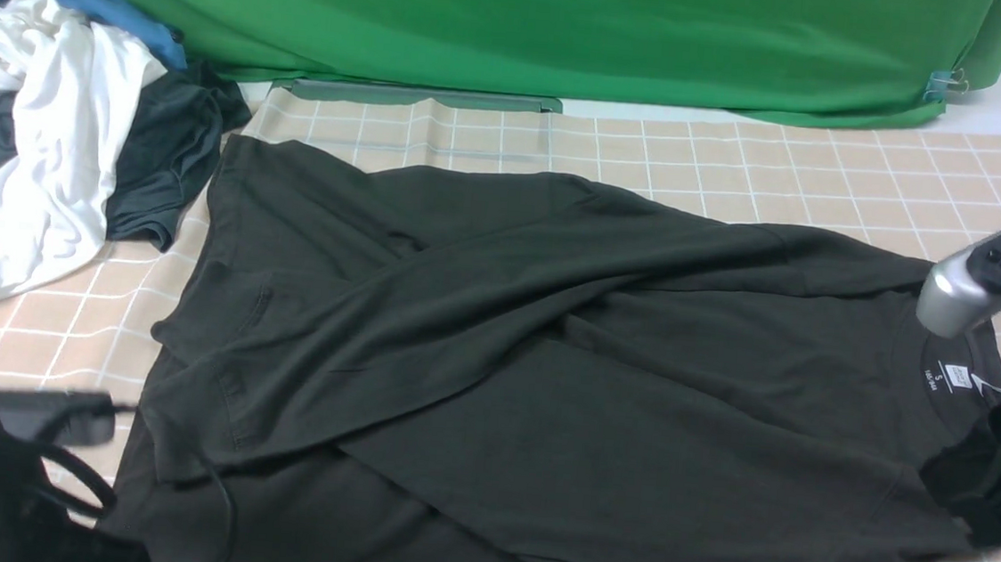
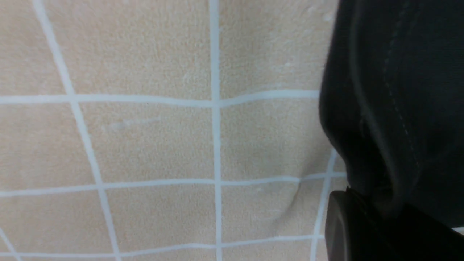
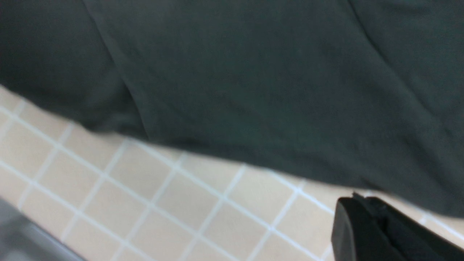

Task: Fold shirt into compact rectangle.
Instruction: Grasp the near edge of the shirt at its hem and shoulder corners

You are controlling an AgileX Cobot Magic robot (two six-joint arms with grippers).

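Far left, loose on the checked cloth (image 1: pixel 742 166): a heap of a white garment (image 1: pixel 39 129), a dark grey-teal garment (image 1: pixel 166 165) and a blue garment (image 1: pixel 85 3). No basket, bin or other container anywhere in view, so nothing to report as lying inside one.

Near left: left gripper (image 2: pixel 362 217) clamped tight, apparently with the hem edge of the shirt (image 1: pixel 549 338) drawn in between its fingers, going by the left wrist view. Checked cloth dimpled just beside that spot.

Across the middle: shirt spread on the cloth, hem to the left and collar to the right, both long sleeves already laid crosswise over the body. A few slack ridges along the sleeves, none bad.

Right: neck label (image 1: pixel 958 375) facing up inside the collar. Right gripper (image 3: pixel 362 221) closed too, at the near shoulder. Dark fabric bunched beneath it in the front view, yet not in its grip; the blurred right wrist view only puts the fingertips just beside the shirt's edge.

Reads as the start of the body fold, sleeves done and the ends being taken up. Calls next for opening the right gripper and lowering it to grip the shirt's near edge, then lifting both ends together, keeping the edge taut between them, and carrying it over without dragging the crossed sleeves askew. Worth confirming the right-hand hold before any lift.
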